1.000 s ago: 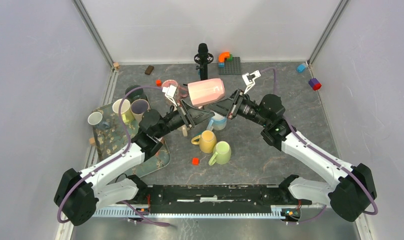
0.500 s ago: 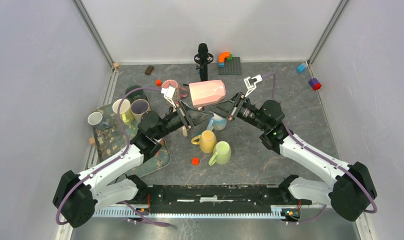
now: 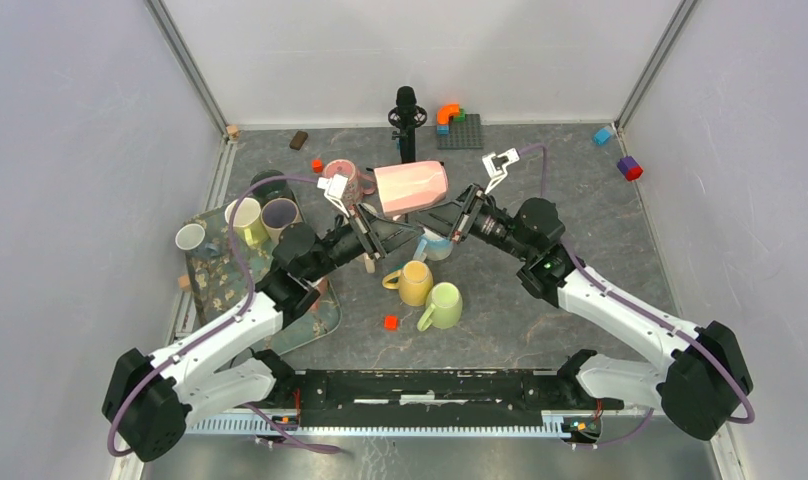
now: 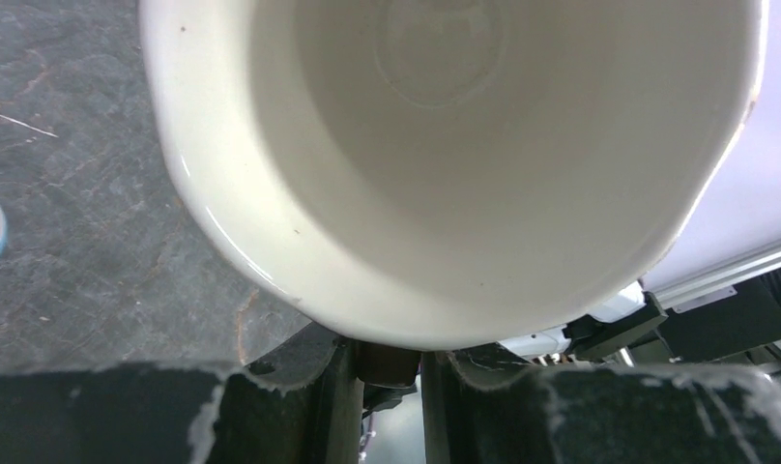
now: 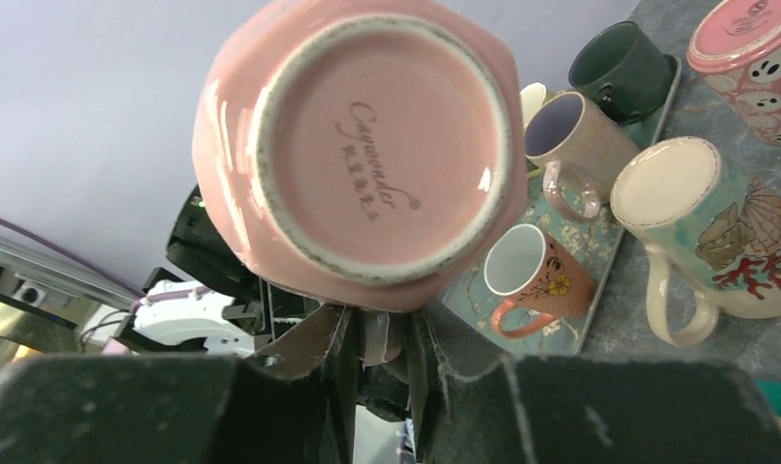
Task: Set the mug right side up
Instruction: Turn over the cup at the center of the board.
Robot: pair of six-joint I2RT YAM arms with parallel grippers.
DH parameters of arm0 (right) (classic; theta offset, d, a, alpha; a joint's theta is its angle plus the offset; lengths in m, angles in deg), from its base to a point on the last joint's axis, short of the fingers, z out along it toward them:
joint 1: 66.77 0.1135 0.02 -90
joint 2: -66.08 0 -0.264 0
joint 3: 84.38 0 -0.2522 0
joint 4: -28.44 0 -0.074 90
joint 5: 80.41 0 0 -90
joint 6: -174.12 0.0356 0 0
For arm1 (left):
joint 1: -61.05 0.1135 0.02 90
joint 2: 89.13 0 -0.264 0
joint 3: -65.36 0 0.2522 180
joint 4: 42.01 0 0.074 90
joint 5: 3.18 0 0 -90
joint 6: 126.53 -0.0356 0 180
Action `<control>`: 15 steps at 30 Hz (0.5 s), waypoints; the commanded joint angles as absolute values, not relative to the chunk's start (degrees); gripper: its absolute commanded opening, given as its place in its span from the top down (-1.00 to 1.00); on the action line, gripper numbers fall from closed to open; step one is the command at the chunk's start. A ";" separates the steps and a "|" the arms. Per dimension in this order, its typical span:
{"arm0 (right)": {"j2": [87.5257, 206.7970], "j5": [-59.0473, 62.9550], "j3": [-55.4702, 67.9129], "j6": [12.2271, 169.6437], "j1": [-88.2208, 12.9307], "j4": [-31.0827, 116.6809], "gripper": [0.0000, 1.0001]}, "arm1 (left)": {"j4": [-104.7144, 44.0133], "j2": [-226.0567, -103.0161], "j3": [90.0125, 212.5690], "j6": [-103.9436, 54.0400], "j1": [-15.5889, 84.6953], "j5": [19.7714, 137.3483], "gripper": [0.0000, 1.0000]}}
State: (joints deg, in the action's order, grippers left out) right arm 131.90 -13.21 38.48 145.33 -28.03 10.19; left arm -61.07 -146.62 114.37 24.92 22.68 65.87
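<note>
At the left edge, tray: a flat oblong with a mottled print that carries several glazed mugs, three of them showing round open mouths.
Left pincer: black, rough-edged fingers drawn nearly together just under the mug's rim. They nip it.
Pink mug: up in the air over the middle of the table, lying on its side between the two arms, mouth toward the left arm and base toward the right. It has glossy faceted walls and a smooth cream-white inside. A speckled, paler ring runs round a base marked with script lettering.
Yellow mug and green mug: upside down on the table side by side, nearer the arm bases.
Right pincer: clamped on a pink part of the mug just below its base.
Table: dark grey, veined like slate.
</note>
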 commanded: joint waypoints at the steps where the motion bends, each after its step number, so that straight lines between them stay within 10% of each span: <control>1: 132.95 -12.11 34.28 138.38 -27.29 11.86 0.33 | -57.79 -142.65 119.12 18.29 23.25 72.55 0.96; 15: 140.46 -10.90 28.77 135.62 -27.23 12.65 -0.50 | -32.06 -141.24 130.76 7.38 23.25 82.02 0.96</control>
State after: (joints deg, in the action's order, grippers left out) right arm 140.08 -11.73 31.38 137.97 -27.48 13.84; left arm -33.83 -143.70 124.66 14.38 23.08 76.93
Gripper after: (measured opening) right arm 0.719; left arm 0.287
